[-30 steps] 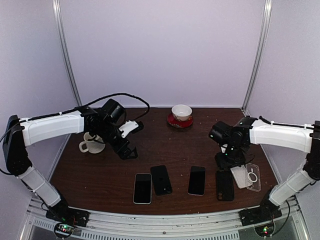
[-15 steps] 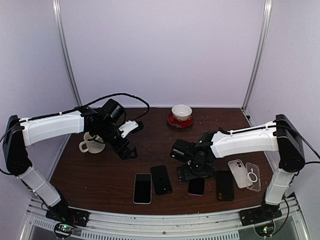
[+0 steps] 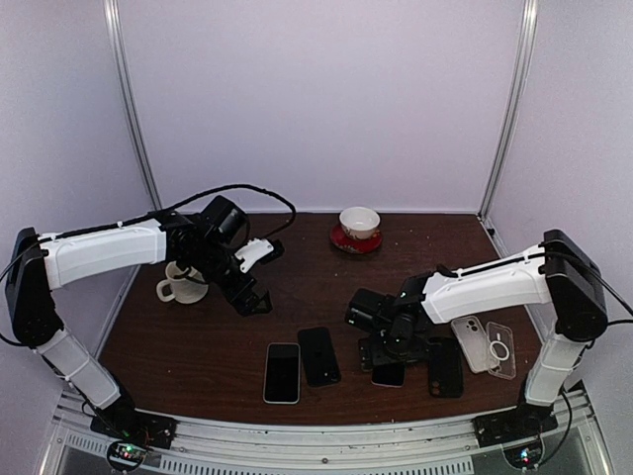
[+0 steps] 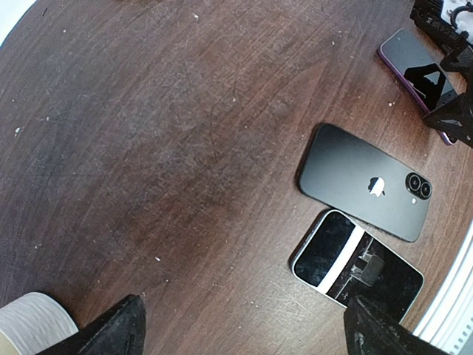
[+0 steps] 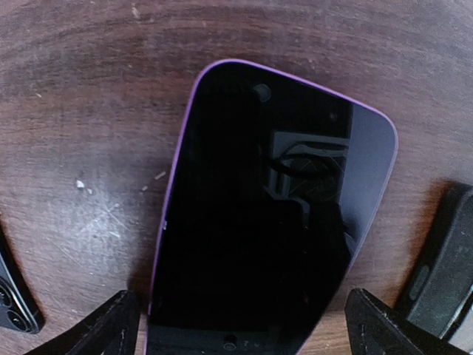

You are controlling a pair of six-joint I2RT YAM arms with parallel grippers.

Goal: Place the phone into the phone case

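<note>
Top view: right hand (image 3: 392,350) covers most of the purple phone (image 3: 388,376). Right wrist view crops the black case (image 5: 445,270).

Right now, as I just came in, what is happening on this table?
The right arm's fingers are spread open directly over the purple-edged phone. The phone lies screen up on the table and is not yet gripped. A black case lies just to its right, and the phone is not in it yet. The left arm's fingers are also open and hold nothing, hanging above the table near the mug.
</note>
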